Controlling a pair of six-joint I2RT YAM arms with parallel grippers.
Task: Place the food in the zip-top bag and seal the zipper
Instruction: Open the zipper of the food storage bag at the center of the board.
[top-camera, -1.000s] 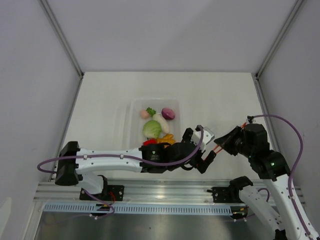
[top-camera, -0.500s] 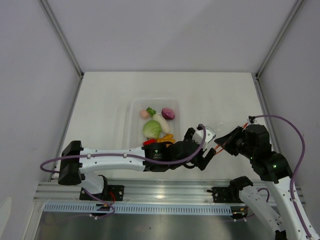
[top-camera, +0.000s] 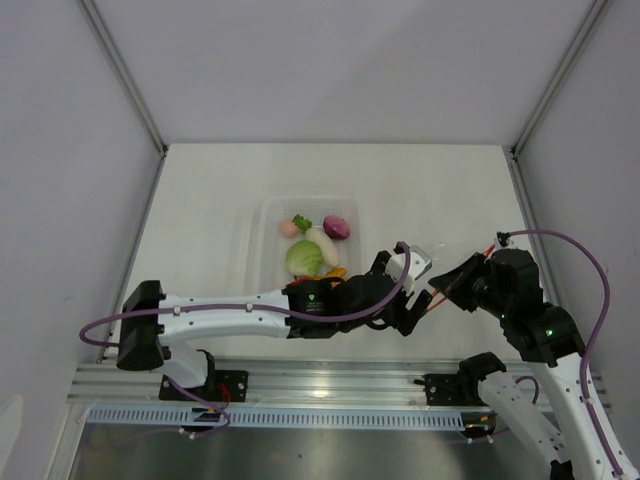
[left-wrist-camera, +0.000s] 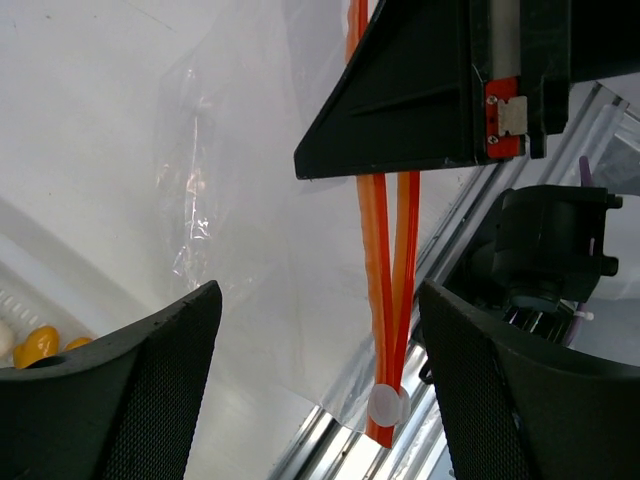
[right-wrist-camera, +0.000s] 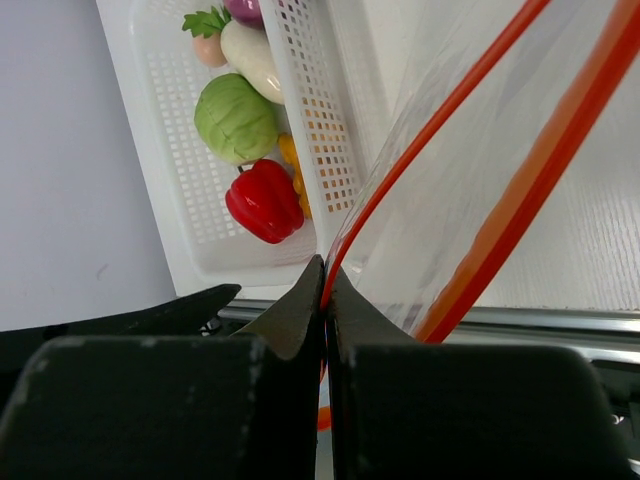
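White tabletop (top-camera: 200, 220), near edge: the clear floppy zip-top bag (left-wrist-camera: 250, 200) hangs from my right end effector (right-wrist-camera: 326, 290), clamped on one orange-red zipper strip (left-wrist-camera: 385, 260). My left end effector (left-wrist-camera: 315, 320) gapes wide, empty, seemingly straddling both strips. I should catch only the free lip, then spread the mouth.

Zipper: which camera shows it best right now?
Left wrist: both strips of the zipper run in clear view down to the white slider. Right wrist shows them close up but cropped. Top external shows only an orange sliver.
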